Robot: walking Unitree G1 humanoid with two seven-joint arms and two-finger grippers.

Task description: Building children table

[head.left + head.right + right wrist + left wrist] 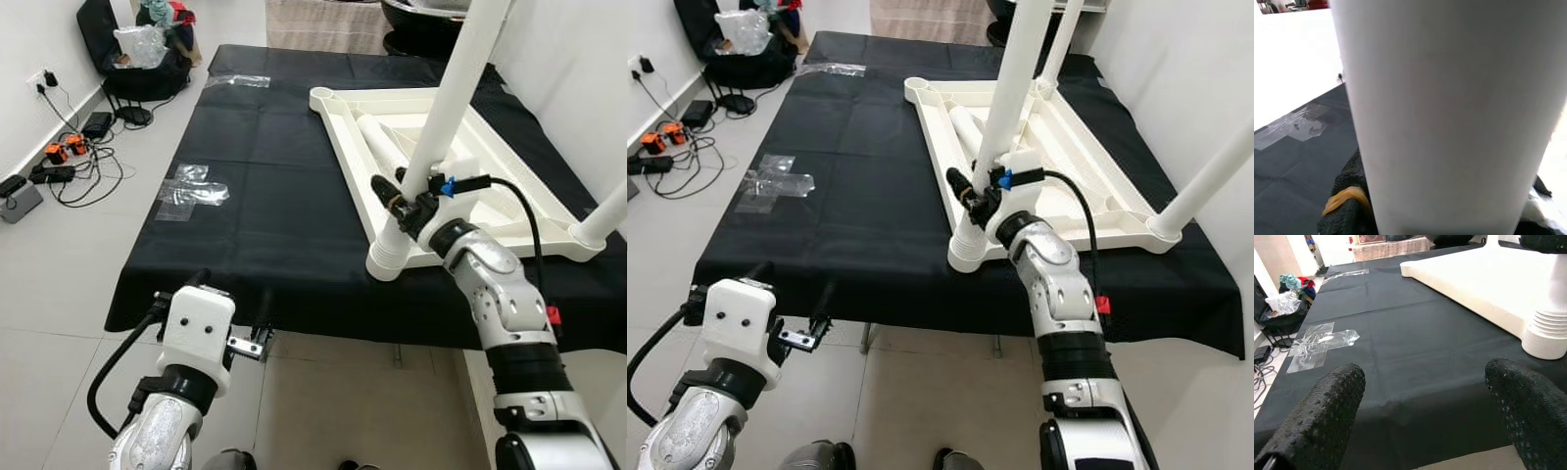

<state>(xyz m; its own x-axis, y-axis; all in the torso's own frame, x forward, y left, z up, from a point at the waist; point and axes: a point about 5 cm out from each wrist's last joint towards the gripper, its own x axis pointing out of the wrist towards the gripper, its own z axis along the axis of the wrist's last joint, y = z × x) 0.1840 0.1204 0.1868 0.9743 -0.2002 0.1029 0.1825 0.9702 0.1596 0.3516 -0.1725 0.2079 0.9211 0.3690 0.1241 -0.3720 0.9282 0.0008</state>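
tabletop [509, 186]: upside down on black-covered desk [274, 196], so sockets face up.
leg [446, 117]: upright in tabletop's near corner socket.
right jaws [407, 201]: clamped on leg just above socket, to seat it.
left jaws [1425, 396]: apart, idle off desk's near edge, well clear of tabletop.

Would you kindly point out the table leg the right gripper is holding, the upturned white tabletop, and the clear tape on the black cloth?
table leg [453, 98], left eye view, middle of the shaft.
tabletop [345, 147], left eye view, near rim.
clear tape [191, 193], left eye view, centre of the patch.
right gripper [404, 203], left eye view, fingers at the leg.
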